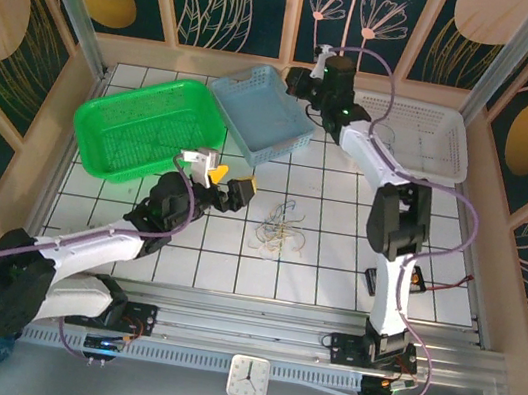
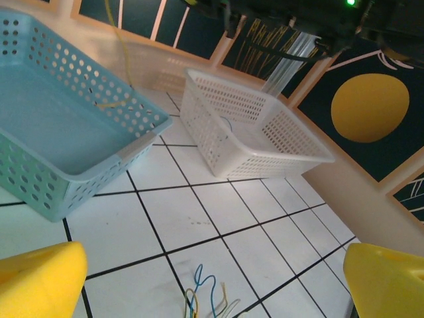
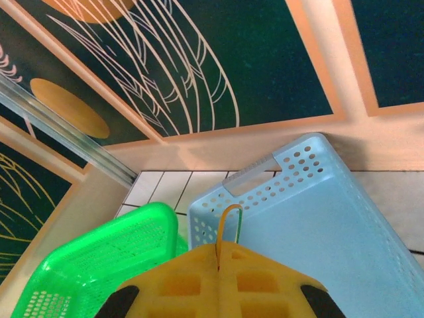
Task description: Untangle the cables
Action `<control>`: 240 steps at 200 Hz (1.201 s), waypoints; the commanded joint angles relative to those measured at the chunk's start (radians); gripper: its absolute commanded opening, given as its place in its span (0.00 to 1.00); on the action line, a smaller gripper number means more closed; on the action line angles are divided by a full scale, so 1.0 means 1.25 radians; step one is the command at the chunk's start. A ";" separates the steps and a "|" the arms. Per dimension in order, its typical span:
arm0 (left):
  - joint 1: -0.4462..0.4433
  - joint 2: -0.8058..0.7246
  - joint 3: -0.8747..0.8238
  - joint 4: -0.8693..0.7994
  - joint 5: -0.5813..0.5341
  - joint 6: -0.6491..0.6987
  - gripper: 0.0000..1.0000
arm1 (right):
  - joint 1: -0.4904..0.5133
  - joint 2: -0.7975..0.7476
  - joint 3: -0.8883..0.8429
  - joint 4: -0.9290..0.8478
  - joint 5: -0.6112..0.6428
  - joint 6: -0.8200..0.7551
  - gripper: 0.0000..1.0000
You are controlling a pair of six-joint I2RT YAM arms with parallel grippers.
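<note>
A small clump of thin cables (image 1: 278,232), blue, pale and brownish, lies on the white tiled table. Its far ends, blue and yellowish, show at the bottom of the left wrist view (image 2: 205,298). My left gripper (image 1: 228,183) hovers just left of the clump, open, its yellow fingers (image 2: 40,278) wide apart with nothing between them (image 2: 213,265). My right gripper (image 1: 296,83) is at the back, above the light blue basket (image 1: 263,111). It (image 3: 218,255) is shut on a thin yellow cable (image 3: 228,218) that loops out above its tips. That strand (image 2: 121,59) hangs down into the blue basket.
A green basket (image 1: 144,127) stands at the back left, touching the blue one. A white basket (image 1: 421,138) stands at the back right. Wooden walls ring the table. Bare tiles lie right of the clump.
</note>
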 commanded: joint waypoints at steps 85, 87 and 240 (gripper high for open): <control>0.015 0.024 0.020 0.013 -0.024 -0.066 0.99 | 0.011 0.125 0.149 -0.073 -0.052 -0.033 0.57; 0.016 0.024 0.022 0.012 -0.023 -0.066 0.99 | 0.011 0.115 0.138 -0.069 -0.053 -0.033 0.57; 0.028 0.089 0.079 -0.095 0.043 -0.056 0.99 | 0.033 -0.658 -0.899 0.142 -0.006 0.031 0.56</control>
